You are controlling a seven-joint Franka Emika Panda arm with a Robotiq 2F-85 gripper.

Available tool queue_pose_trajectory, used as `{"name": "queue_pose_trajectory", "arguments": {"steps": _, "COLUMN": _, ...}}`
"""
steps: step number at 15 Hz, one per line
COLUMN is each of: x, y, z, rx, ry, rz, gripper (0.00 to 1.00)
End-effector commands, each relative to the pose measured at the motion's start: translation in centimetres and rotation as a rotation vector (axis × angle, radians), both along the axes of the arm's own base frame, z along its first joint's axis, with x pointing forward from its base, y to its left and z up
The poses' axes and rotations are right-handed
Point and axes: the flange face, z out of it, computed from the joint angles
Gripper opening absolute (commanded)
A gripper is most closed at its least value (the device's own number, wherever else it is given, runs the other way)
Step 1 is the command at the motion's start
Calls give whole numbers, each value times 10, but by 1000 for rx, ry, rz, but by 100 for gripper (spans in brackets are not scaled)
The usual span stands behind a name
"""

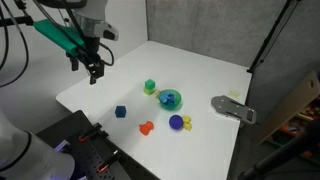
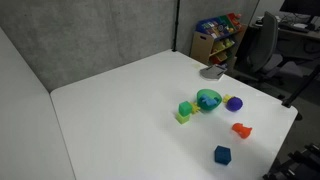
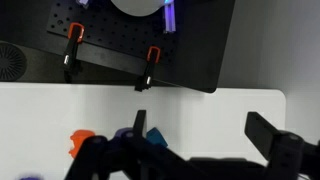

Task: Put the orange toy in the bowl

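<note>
Orange-red, lumpy and matte-looking: the orange toy (image 1: 146,127), resting on the white tabletop (image 1: 200,60) at about seven o'clock from the bowl (image 1: 171,99), near it but clearly apart, with nothing holding it. Bowl small and round, teal-green outside and inside, smooth-rimmed, a blue toy lying in it; no orange within it in both exterior views. Ranged around the bowl: purple ball (image 1: 176,122) at six o'clock, smooth and rounded; dark blue cube (image 1: 121,112) at eight o'clock, flat-faced and sharp-edged; green block (image 1: 150,87) at ten o'clock, just beside the rim; grey flat object (image 1: 232,108) at three o'clock, well apart, make not readable. Robotiq gripper (image 1: 93,70) hanging near the table's edge, far out at ten o'clock from the bowl and well apart from every toy. Dark fingers (image 3: 262,135) spread wide in the wrist view, nothing between them. Beyond them, a black perforated board (image 3: 120,40) with orange-handled clamps (image 3: 72,38); low at eight o'clock of that view, an orange patch, probably the toy, half hidden. Task judged at its very start: nothing grasped, nothing delivered. Left to do: crossing to the toy, descent, closing on its uneven faces, lift, carry over the rim, release. Lumpy surface judged likelier to slip or twist than the cube's flat sides.
</note>
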Motion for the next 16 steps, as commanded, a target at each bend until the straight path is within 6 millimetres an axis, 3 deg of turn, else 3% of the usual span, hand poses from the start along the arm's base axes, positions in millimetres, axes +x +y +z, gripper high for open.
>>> {"name": "queue_pose_trajectory", "arguments": {"steps": 1, "x": 0, "y": 0, "z": 1, "rx": 0, "ry": 1, "rz": 0, "gripper": 100}}
{"name": "queue_pose_trajectory", "arguments": {"steps": 7, "x": 7, "y": -2, "z": 1, "rx": -15, "ry": -4, "rz": -6, "gripper": 100}}
{"name": "queue_pose_trajectory", "arguments": {"steps": 16, "x": 60, "y": -8, "z": -1, "rx": -97, "ry": -75, "rz": -52, "gripper": 100}}
